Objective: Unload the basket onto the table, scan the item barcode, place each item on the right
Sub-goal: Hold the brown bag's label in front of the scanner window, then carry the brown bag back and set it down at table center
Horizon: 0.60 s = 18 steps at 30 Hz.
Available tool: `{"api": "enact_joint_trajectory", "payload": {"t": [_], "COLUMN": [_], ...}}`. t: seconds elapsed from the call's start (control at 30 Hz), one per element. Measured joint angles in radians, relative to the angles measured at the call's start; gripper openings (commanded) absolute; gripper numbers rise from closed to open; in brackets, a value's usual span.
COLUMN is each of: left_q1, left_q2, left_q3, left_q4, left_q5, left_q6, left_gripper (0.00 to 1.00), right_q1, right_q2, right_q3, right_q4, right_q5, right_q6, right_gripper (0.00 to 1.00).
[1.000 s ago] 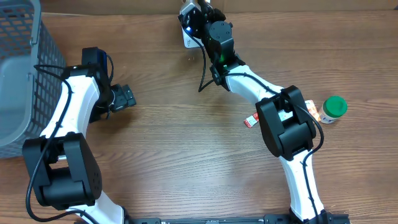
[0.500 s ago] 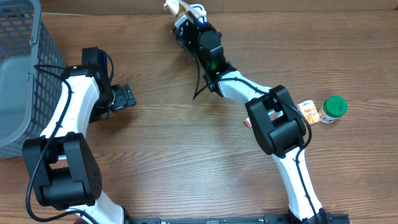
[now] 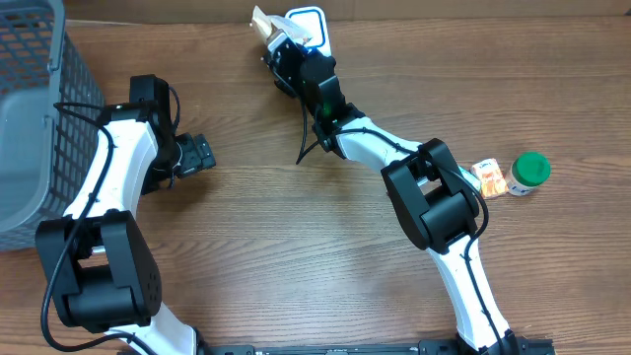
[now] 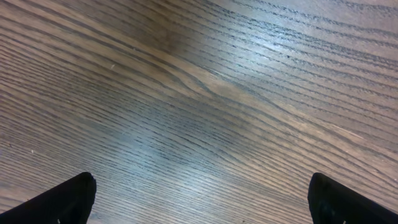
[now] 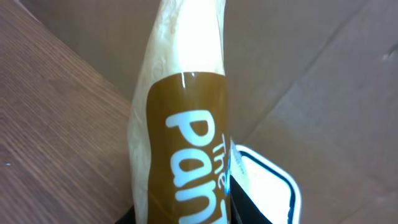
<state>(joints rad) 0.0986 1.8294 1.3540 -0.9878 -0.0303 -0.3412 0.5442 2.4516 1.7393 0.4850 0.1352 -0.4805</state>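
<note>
The worry sits at the far edge of the table (image 3: 296, 256): the right gripper (image 3: 277, 41) has its jaws pinched in close on the lower end of a soft bread packet (image 5: 180, 124), held up on end just left of the white scanner (image 3: 309, 24), close beside it, though I can't tell whether they touch. A limp wrapper gripped low like that could flop or slide out if the wrist turns sharply. From where I stand the brown label faces the wrist camera and no barcode shows in either view, so the wrong face may well be offered to the scanner and nothing would read. The cardboard wall (image 5: 323, 68) stands right behind, leaving little room to swing, and a clumsy turn could knock the scanner. Round about: a grey mesh basket (image 3: 30, 108) at the far left, then the left gripper (image 3: 204, 154), jaws spread fully with nothing between them, hanging over bare wood well apart from the action; far right, a small orange packet (image 3: 488, 177) touching or just beside a green-lidded jar (image 3: 530, 172), neither in the way
</note>
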Motion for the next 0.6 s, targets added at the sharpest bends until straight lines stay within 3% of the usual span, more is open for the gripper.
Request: {"api": "enact_joint_trajectory", "payload": {"t": [0.37, 0.6], "left_q1": [0.0, 0.0], "left_q2": [0.0, 0.0], "left_q3": [0.0, 0.001], "left_q4": [0.0, -0.001], "left_q5": [0.0, 0.002], "left_q6": [0.0, 0.0], "left_gripper": [1.0, 1.0], "right_q1": [-0.003, -0.014], "right_q2": [-0.02, -0.246], "right_q3": [0.0, 0.0], "right_q4": [0.014, -0.291], "right_q5": [0.096, 0.143], "right_q6": [0.097, 0.253], "right_gripper": [0.03, 0.03]}}
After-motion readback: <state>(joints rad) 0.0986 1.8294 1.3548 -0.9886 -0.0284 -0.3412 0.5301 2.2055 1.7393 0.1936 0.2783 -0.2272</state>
